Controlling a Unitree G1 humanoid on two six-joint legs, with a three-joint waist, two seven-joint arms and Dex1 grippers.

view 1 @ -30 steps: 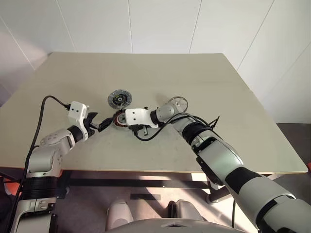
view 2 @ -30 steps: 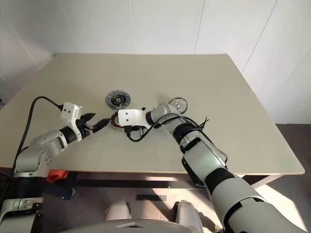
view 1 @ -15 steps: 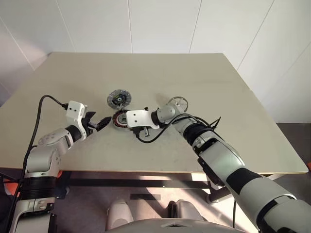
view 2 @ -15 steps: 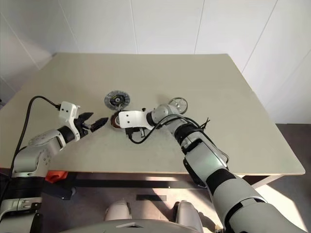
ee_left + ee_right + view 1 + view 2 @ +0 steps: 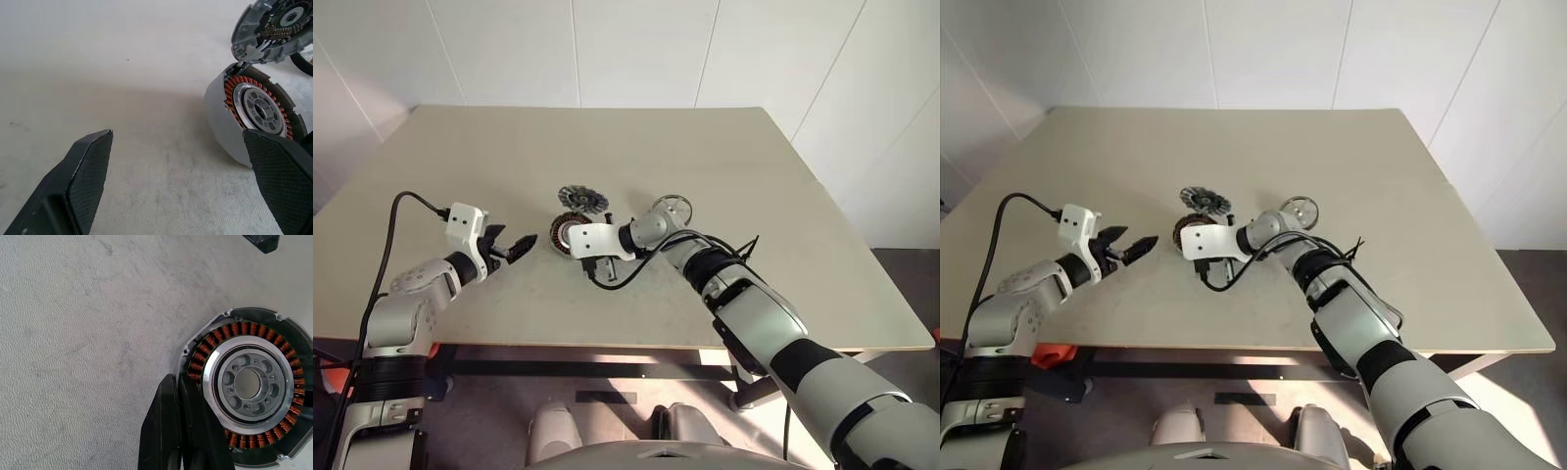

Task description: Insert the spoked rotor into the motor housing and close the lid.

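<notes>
The motor housing (image 5: 564, 233), a grey cup ringed with copper windings, stands tipped up on its edge at mid-table, its open face toward my right gripper. The dark ribbed lid (image 5: 582, 200) lies just behind it, touching its rim. Further right on the table rests the shiny spoked rotor (image 5: 673, 207). My right gripper (image 5: 180, 379) is shut, its tips pinching the rim of the housing (image 5: 249, 382). A short way left of the housing (image 5: 257, 105), my left gripper (image 5: 177, 136) is open and empty.
The beige table (image 5: 724, 157) has bare surface all around the parts. A black cable loops under my right wrist (image 5: 607, 274). The table's front edge (image 5: 636, 345) is near the arms.
My right gripper has shut. The housing and the lid have shifted to the right, and the housing now stands tipped up. The left gripper has stayed put.
</notes>
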